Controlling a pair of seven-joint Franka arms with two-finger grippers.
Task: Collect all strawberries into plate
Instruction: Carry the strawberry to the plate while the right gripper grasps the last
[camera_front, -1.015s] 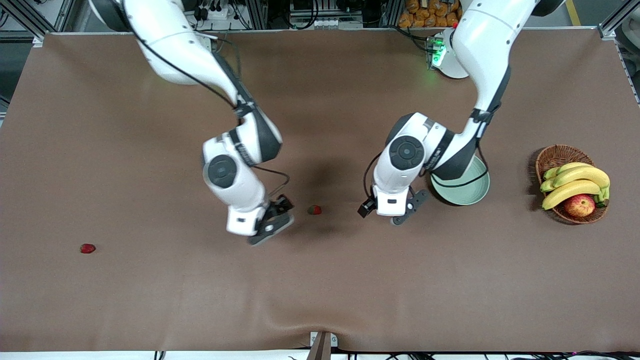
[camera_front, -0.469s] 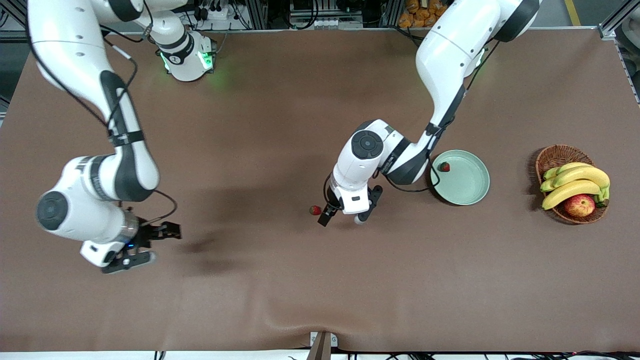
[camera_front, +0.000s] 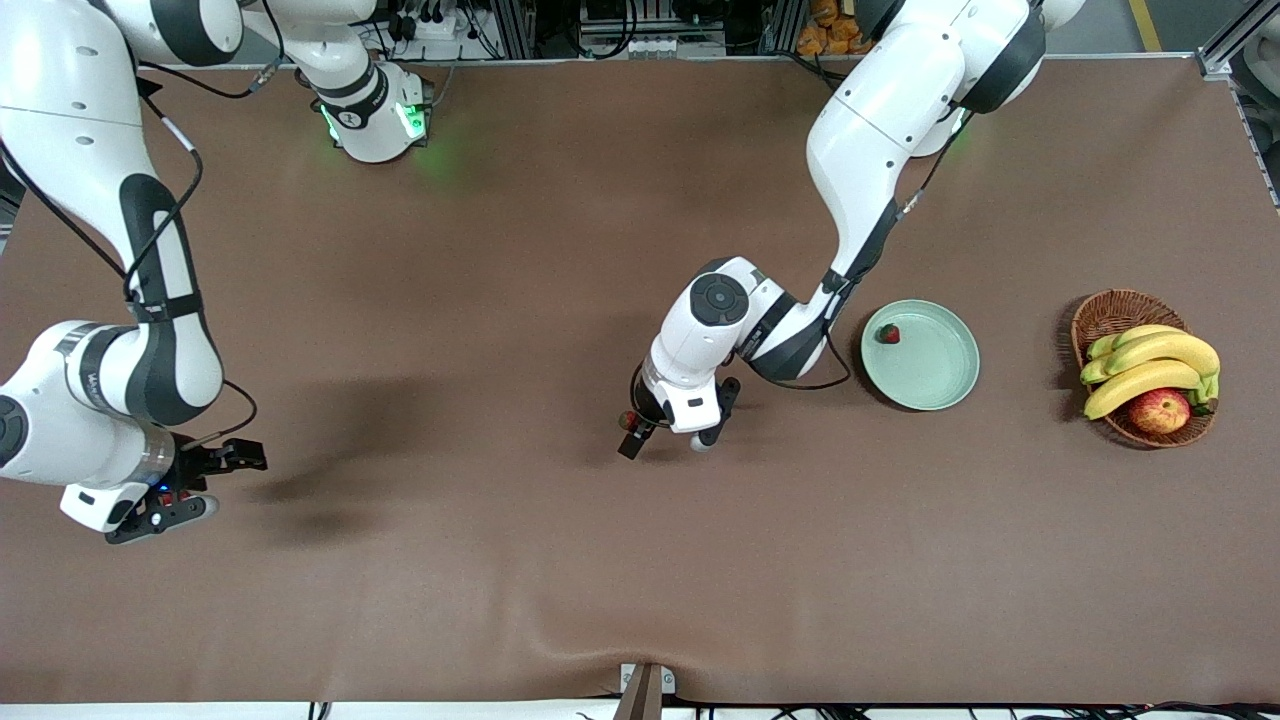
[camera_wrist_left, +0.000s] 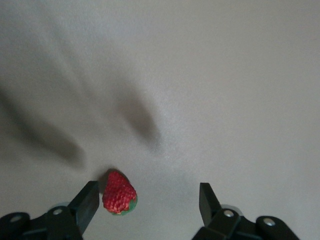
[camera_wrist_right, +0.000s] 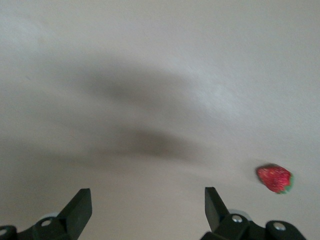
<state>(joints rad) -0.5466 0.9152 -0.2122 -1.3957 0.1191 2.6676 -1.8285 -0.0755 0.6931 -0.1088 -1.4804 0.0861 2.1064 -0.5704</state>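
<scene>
One strawberry (camera_front: 888, 333) lies in the pale green plate (camera_front: 935, 372), near its rim. A second strawberry (camera_front: 627, 419) rests on the brown cloth mid-table. My left gripper (camera_front: 665, 440) is open above it. In the left wrist view this strawberry (camera_wrist_left: 119, 192) sits between the fingers, close against one finger (camera_wrist_left: 89, 201). My right gripper (camera_front: 235, 482) hangs open low over the right arm's end of the table. In the right wrist view a third strawberry (camera_wrist_right: 274, 178) lies on the cloth outside the open right gripper (camera_wrist_right: 146, 205). In the front view this berry is hidden.
A wicker basket (camera_front: 1105, 312) with bananas (camera_front: 1150, 365) and an apple (camera_front: 1159, 410) stands at the left arm's end of the table, beside the plate. The brown cloth lies flat at the table edge nearest the front camera.
The right arm swung from mid-table to its own end of the table. The left gripper moved from beside the plate to above the middle strawberry, uncovering the berry in the plate.
</scene>
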